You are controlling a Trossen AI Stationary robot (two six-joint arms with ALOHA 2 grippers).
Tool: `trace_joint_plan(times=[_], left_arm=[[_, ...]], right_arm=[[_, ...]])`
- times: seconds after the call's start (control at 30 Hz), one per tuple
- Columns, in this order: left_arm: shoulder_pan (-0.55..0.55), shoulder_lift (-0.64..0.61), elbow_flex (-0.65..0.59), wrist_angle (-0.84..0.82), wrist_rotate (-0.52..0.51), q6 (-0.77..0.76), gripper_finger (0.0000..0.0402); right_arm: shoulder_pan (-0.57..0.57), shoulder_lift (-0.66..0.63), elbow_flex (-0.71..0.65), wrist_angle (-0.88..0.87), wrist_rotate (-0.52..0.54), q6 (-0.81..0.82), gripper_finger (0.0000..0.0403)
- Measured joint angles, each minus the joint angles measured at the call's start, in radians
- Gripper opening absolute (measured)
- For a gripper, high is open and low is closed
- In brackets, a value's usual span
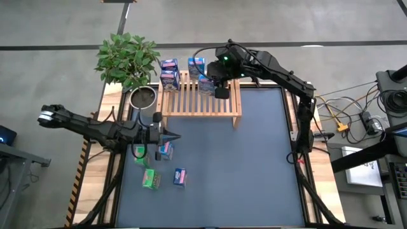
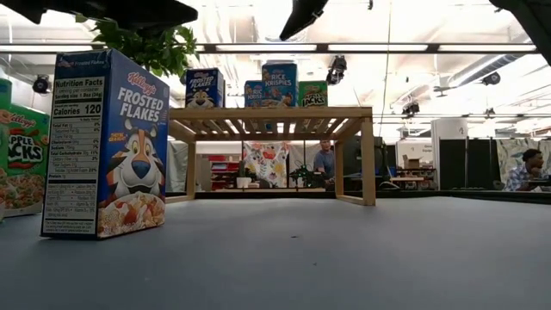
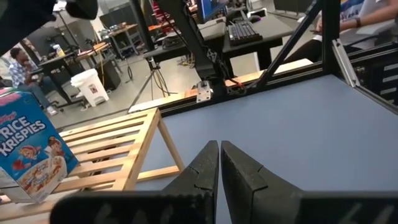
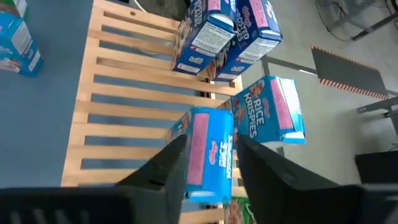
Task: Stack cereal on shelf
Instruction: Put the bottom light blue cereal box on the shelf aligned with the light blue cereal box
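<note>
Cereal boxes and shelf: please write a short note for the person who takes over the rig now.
Right tool: over the shelf's back edge, fingers on both sides of a blue cereal box; whether it grips, I cannot tell.
Left tool: shut, empty, beside the boxes waiting on the table.
Done: about five boxes at the shelf's back edge, among them Rice Krispies.
Left: about four boxes on the blue mat, among them Frosted Flakes and a green one.
</note>
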Motion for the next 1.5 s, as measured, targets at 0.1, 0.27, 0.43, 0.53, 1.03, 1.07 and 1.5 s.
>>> trace_joint_plan(times=[0.1,0.27,0.43,0.53,1.03,1.07,1.5], left_arm=[[0.000,0.000,0.000,0.001,-0.001,0.001,0.0001],[0.000,0.000,0.001,0.003,-0.002,0.000,0.0001],[0.000,0.000,0.001,0.005,-0.003,-0.003,0.0001],[0.000,0.000,0.001,0.004,-0.003,-0.003,0.0001],[0.000,0.000,0.001,0.000,-0.003,0.004,0.0001],[0.000,0.000,0.001,0.001,-0.003,0.004,0.0001],[0.000,0.000,0.001,0.000,-0.004,0.005,0.0001]], right_arm=[[-0.002,-0.014,0.000,-0.037,0.000,-0.004,0.0077],[-0.021,-0.018,-0.001,-0.104,-0.018,-0.004,0.0018],[-0.045,-0.014,-0.022,-0.135,-0.045,0.005,0.0009],[-0.061,-0.014,-0.040,-0.137,-0.043,0.020,0.0009],[-0.120,-0.014,-0.296,-0.005,-0.057,0.026,0.0009],[-0.120,-0.014,-0.303,0.015,-0.057,0.025,0.0009],[-0.115,-0.013,-0.314,0.090,-0.168,0.024,0.0009]])
